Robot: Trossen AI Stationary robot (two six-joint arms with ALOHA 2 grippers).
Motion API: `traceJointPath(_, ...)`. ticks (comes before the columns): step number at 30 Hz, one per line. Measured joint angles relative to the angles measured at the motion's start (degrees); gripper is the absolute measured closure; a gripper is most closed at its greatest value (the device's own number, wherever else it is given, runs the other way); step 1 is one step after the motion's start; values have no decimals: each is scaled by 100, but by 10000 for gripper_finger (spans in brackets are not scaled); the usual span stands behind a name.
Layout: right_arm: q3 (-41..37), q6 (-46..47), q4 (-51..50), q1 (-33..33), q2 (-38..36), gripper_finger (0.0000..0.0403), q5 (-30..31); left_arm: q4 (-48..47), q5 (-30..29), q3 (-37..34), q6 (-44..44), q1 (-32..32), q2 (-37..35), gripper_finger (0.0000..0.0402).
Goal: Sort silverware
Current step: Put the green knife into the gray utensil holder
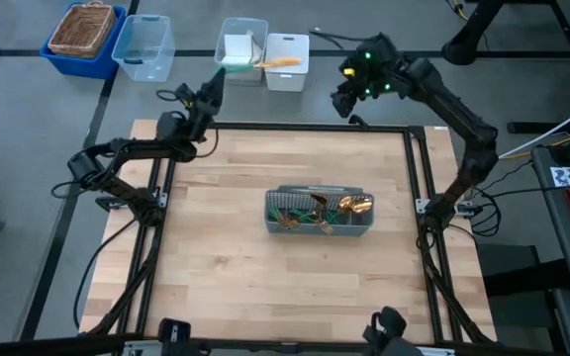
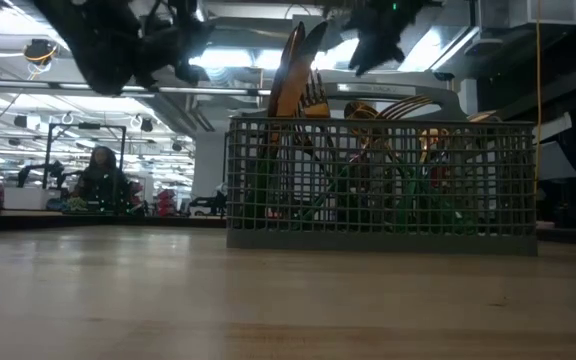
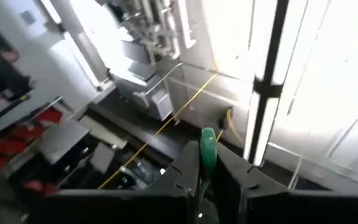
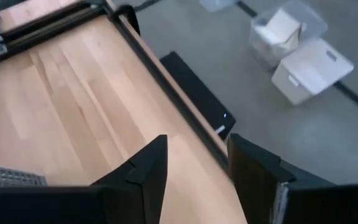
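wooden table (image 1: 216, 237) bears caddy (image 1: 319, 212); left gripper (image 3: 205, 186) pinches green-handled utensil (image 3: 208, 149).

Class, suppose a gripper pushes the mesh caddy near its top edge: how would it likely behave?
The caddy would probably slide on the smooth wooden table. Its thin open mesh suggests it is light. The silverware standing above its rim may rattle or make it tip if pushed high.
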Motion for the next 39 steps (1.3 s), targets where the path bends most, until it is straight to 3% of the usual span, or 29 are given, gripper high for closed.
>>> traceJointPath(3,-1149,320,825,-1,-360,237,-81,-43,-119,-253,-154,-40,-17,387)
traceJointPath(6,-2429,834,2275,15,-853,237,-288,-23,-173,-411,-154,-105,-16,387)
traceJointPath(14,-5640,2938,8267,29,-1665,237,-1071,-30,-178,-433,18,-345,-16,387)
traceJointPath(18,-6577,3901,10615,273,-1475,237,-782,-36,-233,-410,-1,-495,-16,387)
traceJointPath(24,-6739,4077,11586,858,-1067,237,-186,-29,-222,-110,556,-863,-16,387)
traceJointPath(30,-6451,3191,12647,1394,-861,237,-122,-27,-221,16,773,-1218,-16,387)
traceJointPath(39,-5894,2600,12363,1685,-845,237,-54,-26,-220,225,885,-1614,-16,387)
